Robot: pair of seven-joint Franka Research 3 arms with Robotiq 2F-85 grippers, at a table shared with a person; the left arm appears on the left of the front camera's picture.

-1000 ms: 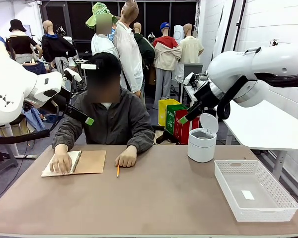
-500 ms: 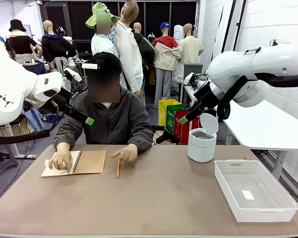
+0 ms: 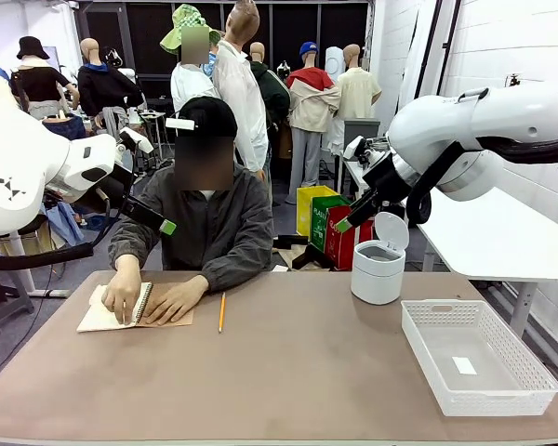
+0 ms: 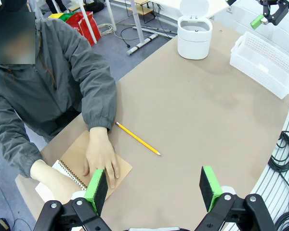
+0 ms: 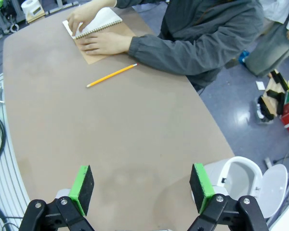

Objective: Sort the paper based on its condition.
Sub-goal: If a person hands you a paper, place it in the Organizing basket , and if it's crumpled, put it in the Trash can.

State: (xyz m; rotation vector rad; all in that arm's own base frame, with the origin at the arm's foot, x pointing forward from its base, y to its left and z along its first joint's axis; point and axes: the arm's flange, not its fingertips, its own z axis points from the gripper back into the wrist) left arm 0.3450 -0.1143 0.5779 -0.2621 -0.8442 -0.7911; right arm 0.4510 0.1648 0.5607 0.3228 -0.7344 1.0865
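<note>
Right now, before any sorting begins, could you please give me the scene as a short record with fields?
Notebook: open, far left of the table, white page showing
Person: one hand on the white page, other hand on the brown cover
Pencil: lying beside the notebook, untouched
Bin: white, lid up, far right
Basket: white, near right, a small sticker inside
Left gripper: open, above the table, holding nothing
Right gripper: open, above the table, holding nothing
</note>
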